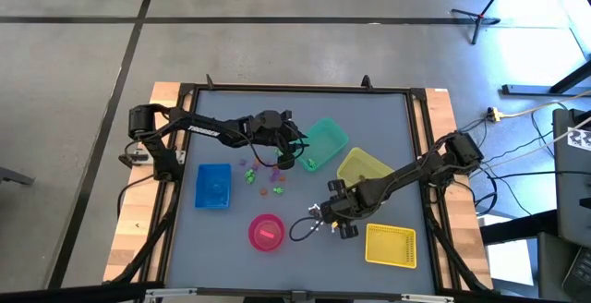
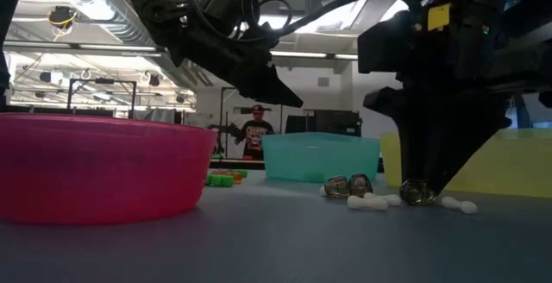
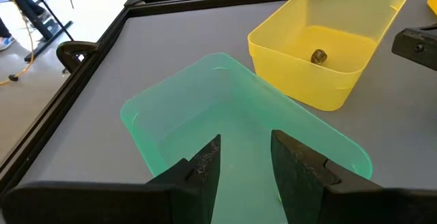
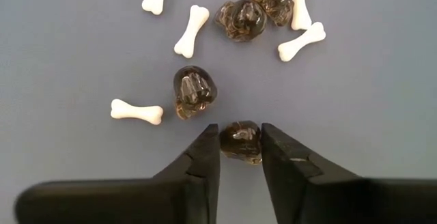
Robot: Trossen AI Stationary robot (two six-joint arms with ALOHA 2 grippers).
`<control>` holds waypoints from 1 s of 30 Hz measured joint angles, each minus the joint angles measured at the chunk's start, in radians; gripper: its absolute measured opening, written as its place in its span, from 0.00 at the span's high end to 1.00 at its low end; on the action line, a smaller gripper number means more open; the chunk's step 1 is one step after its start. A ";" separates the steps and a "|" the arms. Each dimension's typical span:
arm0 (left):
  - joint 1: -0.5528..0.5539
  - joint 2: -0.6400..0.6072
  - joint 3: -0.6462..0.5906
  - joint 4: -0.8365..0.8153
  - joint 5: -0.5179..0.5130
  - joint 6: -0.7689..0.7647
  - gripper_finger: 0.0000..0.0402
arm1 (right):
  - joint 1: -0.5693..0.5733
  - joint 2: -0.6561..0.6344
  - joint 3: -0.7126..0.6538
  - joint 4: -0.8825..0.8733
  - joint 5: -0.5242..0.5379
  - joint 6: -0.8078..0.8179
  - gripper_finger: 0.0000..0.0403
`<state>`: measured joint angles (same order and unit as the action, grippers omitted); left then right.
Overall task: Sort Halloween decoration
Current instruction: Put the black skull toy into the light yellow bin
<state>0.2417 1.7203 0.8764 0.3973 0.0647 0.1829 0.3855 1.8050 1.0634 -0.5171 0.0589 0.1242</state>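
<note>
Halloween decoration pieces lie loose on the counter (image 4: pixel 61 39): one dark skull (image 4: pixel 240 142) sits between the fingertips of the right claw (image 4: pixel 240 157), which is closing on it. The skull is round and can slip out sideways. Just beyond, another skull (image 4: pixel 193 91) and white bones (image 4: pixel 136 111) may get nudged. Farther off, the left claw (image 3: pixel 244 157) hovers over the green bin (image 3: pixel 225 94), half open and empty.

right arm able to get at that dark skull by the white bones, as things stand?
Looks like yes. The right claw is down at the table with the dark skull between its fingertips. The nearest white bone and neighbouring skull sit clear of the fingers.
</note>
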 joint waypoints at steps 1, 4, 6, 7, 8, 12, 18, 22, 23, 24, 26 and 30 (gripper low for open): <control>0.000 0.000 0.000 0.000 0.000 0.000 0.72 | 0.000 0.000 0.000 0.000 0.000 0.000 0.81; 0.000 0.000 0.000 0.000 0.000 0.000 0.72 | 0.000 0.000 0.001 0.000 0.000 0.000 0.84; 0.000 0.000 0.000 0.000 0.000 0.000 0.72 | 0.000 0.000 0.001 0.001 0.000 0.000 0.84; 0.000 0.000 0.000 0.000 0.000 0.000 0.72 | 0.000 0.000 0.001 0.001 0.000 0.000 0.82; 0.000 0.000 0.000 0.000 0.000 0.000 0.72 | 0.000 0.000 0.001 0.001 0.000 0.000 0.81; 0.000 0.000 0.000 0.000 0.000 0.003 0.72 | 0.000 0.000 0.001 0.000 0.000 0.000 0.78; 0.000 0.000 0.000 0.000 0.000 0.003 0.72 | 0.000 0.001 0.030 -0.012 0.000 0.000 0.77; 0.000 0.000 0.000 0.000 -0.001 0.003 0.72 | 0.000 0.001 0.077 -0.044 0.005 0.000 0.77; 0.000 0.000 0.000 0.000 -0.001 0.003 0.72 | 0.000 0.001 0.092 -0.060 0.011 0.000 0.77; 0.000 0.000 0.000 0.000 -0.001 0.003 0.72 | 0.000 0.001 0.110 -0.081 0.019 0.000 0.77; 0.000 0.000 0.000 0.000 -0.003 0.003 0.72 | 0.000 0.001 0.148 -0.143 0.040 0.000 0.77; 0.000 0.000 0.000 0.001 -0.015 0.003 0.72 | 0.000 0.001 0.234 -0.299 0.092 0.000 0.77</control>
<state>0.2417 1.7203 0.8768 0.3981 0.0499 0.1864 0.3855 1.8057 1.2972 -0.8164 0.1505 0.1238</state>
